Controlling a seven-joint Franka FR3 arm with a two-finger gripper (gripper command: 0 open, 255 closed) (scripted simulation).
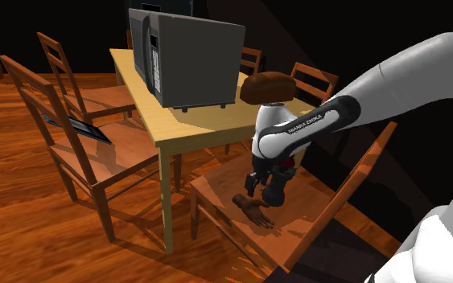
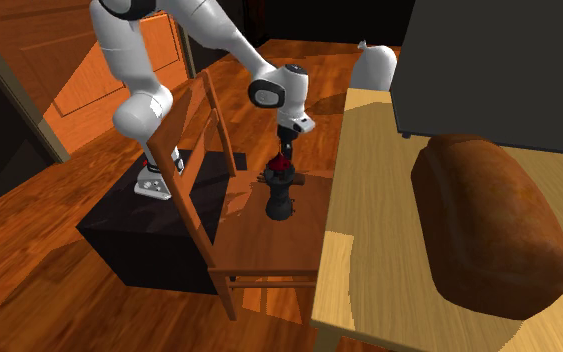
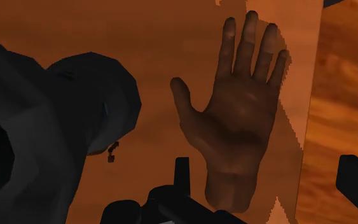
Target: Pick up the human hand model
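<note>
My jaws hang wide open, gripping nothing, just above the brown hand model (image 1: 257,213) (palm up) on a wooden chair seat (image 1: 305,227), w/ the table (image 1: 188,129) at 10 o'clock in shoulder view.

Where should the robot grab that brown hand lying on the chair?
The hand model lies flat, palm up, on the chair seat, so only its sides are free. Best guess: come straight down and pinch across its narrow wrist. The robot's open hand hangs above it.
</note>
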